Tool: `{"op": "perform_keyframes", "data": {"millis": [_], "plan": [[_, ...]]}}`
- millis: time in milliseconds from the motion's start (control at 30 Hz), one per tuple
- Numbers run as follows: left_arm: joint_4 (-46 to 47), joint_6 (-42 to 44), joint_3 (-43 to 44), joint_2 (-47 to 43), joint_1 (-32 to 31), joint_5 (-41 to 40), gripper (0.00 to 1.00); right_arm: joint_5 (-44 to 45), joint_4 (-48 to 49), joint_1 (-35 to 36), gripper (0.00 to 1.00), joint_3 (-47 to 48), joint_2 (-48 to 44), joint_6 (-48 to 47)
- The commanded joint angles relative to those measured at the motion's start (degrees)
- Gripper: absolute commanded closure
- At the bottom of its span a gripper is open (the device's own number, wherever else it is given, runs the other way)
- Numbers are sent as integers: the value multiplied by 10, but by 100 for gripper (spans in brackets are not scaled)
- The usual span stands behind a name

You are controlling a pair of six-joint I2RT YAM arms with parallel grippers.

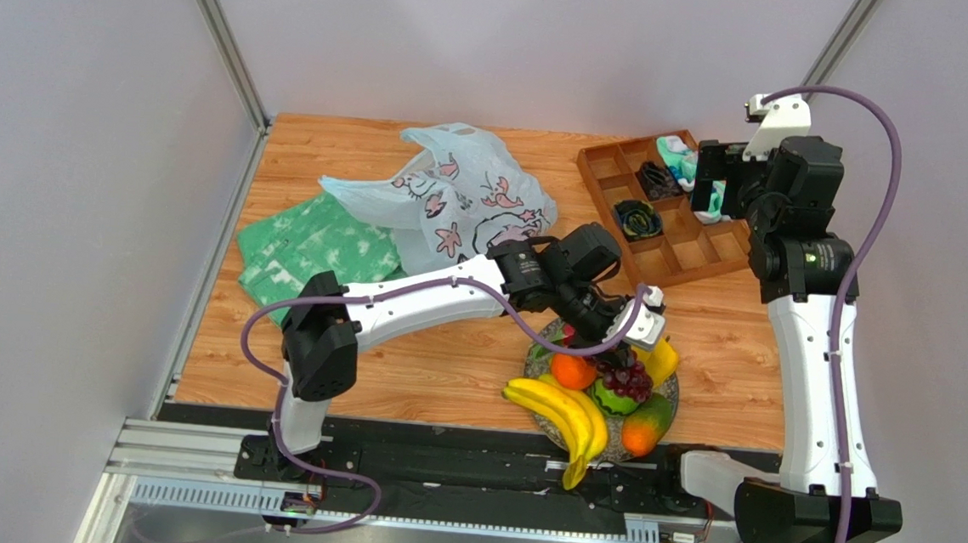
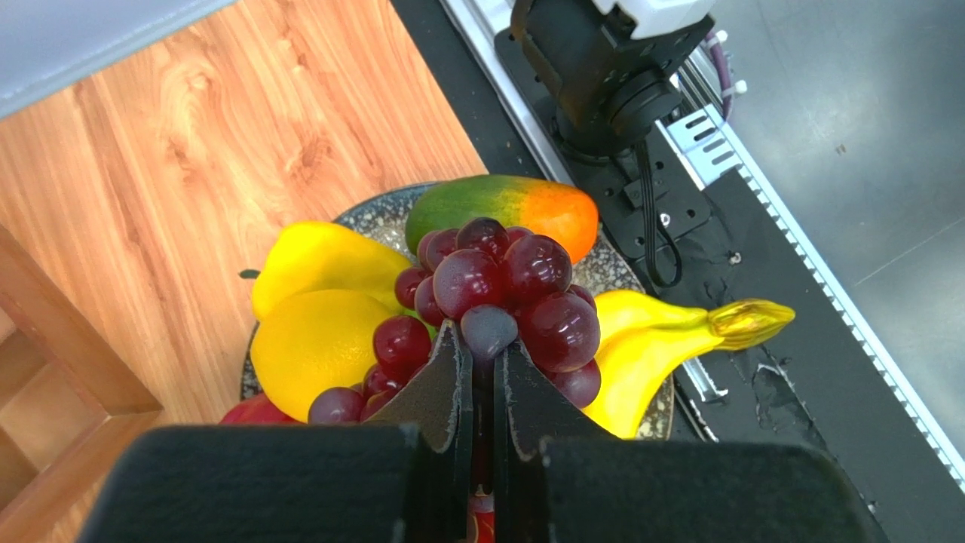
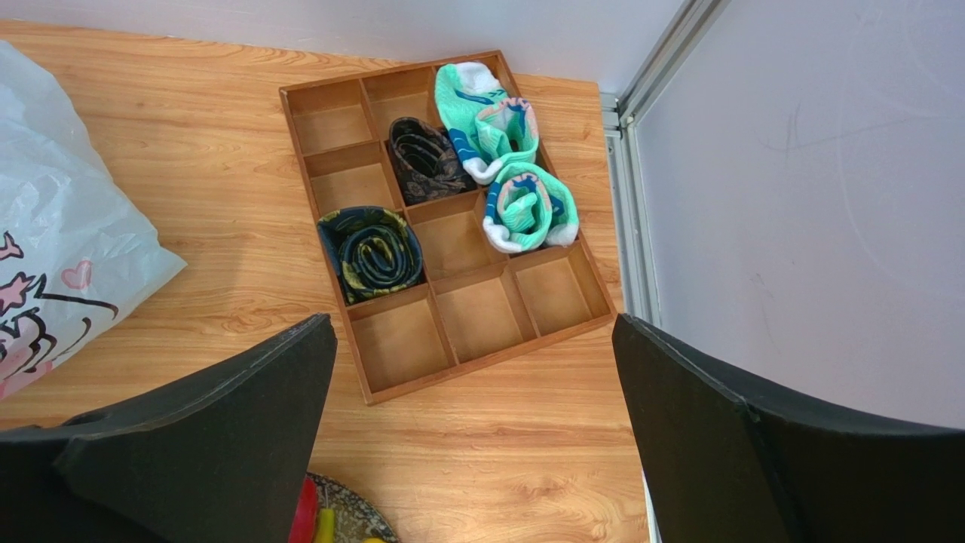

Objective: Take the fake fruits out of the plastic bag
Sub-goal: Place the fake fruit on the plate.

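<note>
The pale-blue plastic bag [image 1: 456, 199] with its pink print lies crumpled at the back of the table; it also shows in the right wrist view [image 3: 57, 260]. The fake fruits are piled on a dark speckled plate [image 1: 538, 348]: bananas [image 1: 563, 411], mango [image 1: 648, 424], orange [image 1: 572, 371], yellow pieces [image 2: 312, 345]. My left gripper [image 2: 485, 345] is shut on the dark purple grapes [image 2: 498, 283], just above the pile, over the middle of the plate. My right gripper [image 3: 470, 326] is open and empty, raised high at the right.
A wooden compartment tray [image 3: 453, 226] with rolled socks stands at the back right. A green patterned cloth [image 1: 318, 247] lies at the left, beside the bag. The black base rail [image 1: 437, 466] runs along the near edge, just in front of the plate.
</note>
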Motion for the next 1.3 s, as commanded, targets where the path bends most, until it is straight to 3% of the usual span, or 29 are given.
{"op": "perform_keyframes", "data": {"millis": [0, 133, 200, 267, 467, 1000, 1067, 1200, 1233, 1267], "plan": [[31, 19, 25, 19, -1, 33, 100, -7, 13, -3, 0, 22, -4, 12], [14, 27, 14, 29, -2, 27, 100, -9, 11, -2, 0, 21, -5, 11], [12, 25, 6, 25, -1, 26, 79, -12, 12, -3, 0, 19, -5, 11], [15, 16, 3, 24, -2, 24, 68, -12, 11, -2, 0, 18, -6, 12], [25, 7, -1, 24, -1, 17, 51, -17, 9, -2, 0, 24, -1, 14], [82, -58, -2, -2, 1, 12, 33, -24, 8, -3, 0, 22, -3, 16], [88, -72, 7, -19, 0, 10, 23, -26, 8, -3, 0, 25, 0, 15], [70, -75, 25, -59, 5, -14, 13, -38, -12, -3, 0, 49, 14, 9], [64, -75, 29, -67, 9, -19, 1, -43, -26, -3, 0, 63, 17, 7], [59, -80, 33, -84, 18, -28, 1, -51, -35, -2, 0, 72, 28, 5]]}}
